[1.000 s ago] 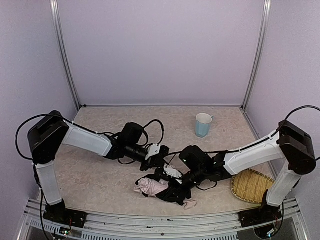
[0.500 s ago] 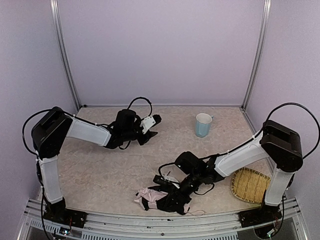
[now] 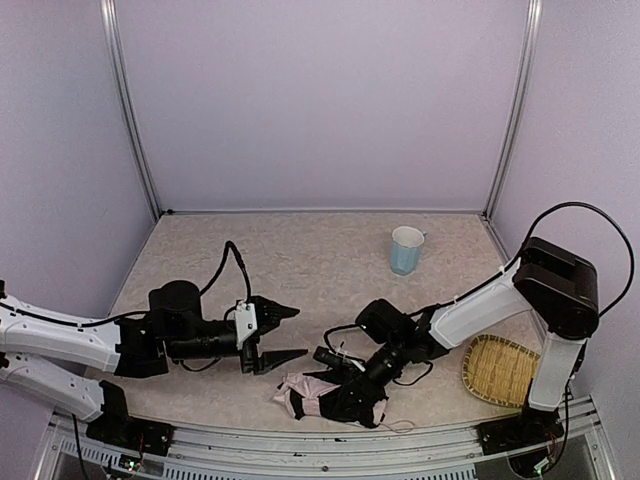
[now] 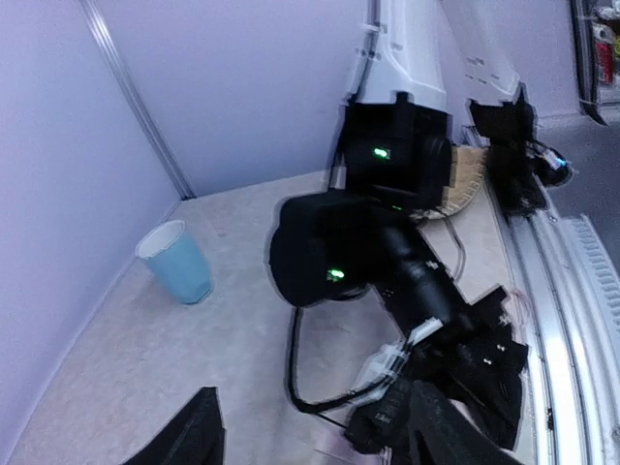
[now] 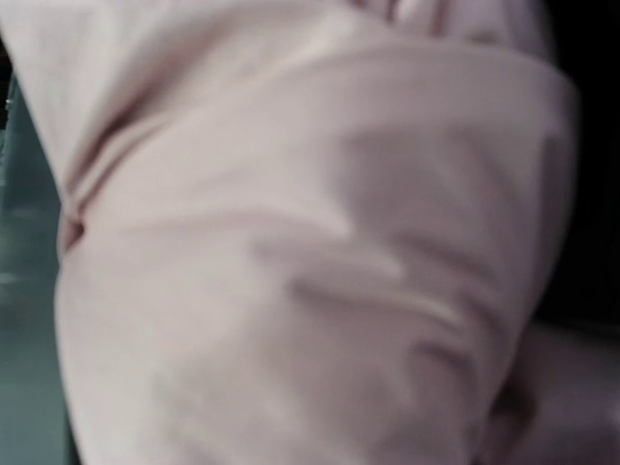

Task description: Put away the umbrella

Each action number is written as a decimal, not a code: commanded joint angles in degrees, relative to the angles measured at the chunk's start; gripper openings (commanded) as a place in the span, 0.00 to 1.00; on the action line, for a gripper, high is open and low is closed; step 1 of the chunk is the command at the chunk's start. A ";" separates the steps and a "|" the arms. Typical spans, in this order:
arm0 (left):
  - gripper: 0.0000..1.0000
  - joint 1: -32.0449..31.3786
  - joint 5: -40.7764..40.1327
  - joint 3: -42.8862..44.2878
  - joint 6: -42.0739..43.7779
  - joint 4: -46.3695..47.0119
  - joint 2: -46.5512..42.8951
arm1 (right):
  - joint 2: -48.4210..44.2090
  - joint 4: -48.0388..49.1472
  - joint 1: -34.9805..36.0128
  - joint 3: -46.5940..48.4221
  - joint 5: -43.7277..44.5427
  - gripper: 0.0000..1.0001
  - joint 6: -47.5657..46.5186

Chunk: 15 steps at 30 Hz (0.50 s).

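The umbrella (image 3: 312, 392) lies crumpled near the table's front edge, pale pink fabric on the left and black lining on the right. My right gripper (image 3: 348, 378) is pressed down into it. Pink umbrella cloth (image 5: 291, 252) fills the right wrist view and hides the fingers, which appear clamped on the fabric. My left gripper (image 3: 285, 333) hovers high just left of the umbrella, jaws open and empty, pointing right. In the left wrist view its dark fingertips (image 4: 194, 438) frame the right arm (image 4: 387, 223) and the umbrella's black folds (image 4: 489, 363).
A light-blue cup (image 3: 406, 250) stands upright at the back right, also the cup (image 4: 179, 262) in the left wrist view. A woven bamboo tray (image 3: 502, 370) lies at the front right by the right arm's base. A metal rail (image 3: 300, 440) runs along the front edge.
My left gripper opened, rose and moved to the left. The umbrella shifted slightly toward the front edge with the right gripper.
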 commanded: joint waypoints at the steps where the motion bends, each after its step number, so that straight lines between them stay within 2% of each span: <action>1: 0.72 -3.99 1.67 -4.51 2.51 -7.07 2.27 | 3.67 -10.26 -1.26 -2.23 4.36 0.00 0.27; 5: 0.76 -4.63 2.79 -3.58 4.37 -8.81 6.90 | 4.34 -13.69 -2.65 -0.82 2.86 0.00 -2.57; 8: 0.77 -6.41 3.86 -2.55 7.37 -6.53 11.88 | 5.43 -16.68 -3.68 1.16 2.92 0.00 -4.89; 12: 0.77 -8.26 1.19 -0.11 10.14 -3.07 19.65 | 5.95 -19.17 -3.82 3.15 4.09 0.00 -7.38; 15: 0.77 -8.46 2.95 3.22 10.45 -3.70 25.28 | 5.83 -20.13 -3.83 3.83 5.08 0.00 -8.49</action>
